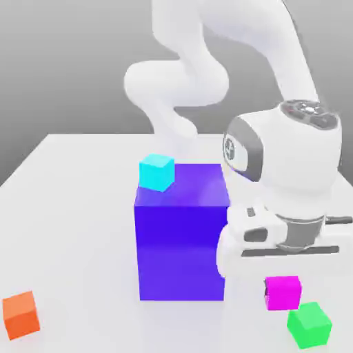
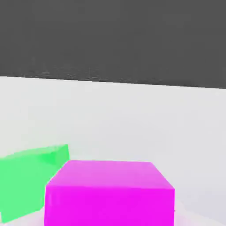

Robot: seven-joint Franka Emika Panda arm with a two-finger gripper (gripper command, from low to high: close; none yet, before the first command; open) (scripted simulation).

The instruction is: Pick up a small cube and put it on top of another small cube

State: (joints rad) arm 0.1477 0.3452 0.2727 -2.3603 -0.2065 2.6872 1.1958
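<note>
No writing can be read on the big blue block (image 1: 181,234). To its side, toward the exterior view's right, the magenta cube (image 1: 283,293) is seen below the narrowly closed pincer (image 1: 283,279), near the green cube (image 1: 309,325).

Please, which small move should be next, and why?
Probably a small lift: the end effector looks closed on the magenta cube, which is beside the green cube, not above it, so some height seems useful before moving across.

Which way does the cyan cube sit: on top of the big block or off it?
On top: the cyan cube rests on the upper face of the purple-blue block.
</note>
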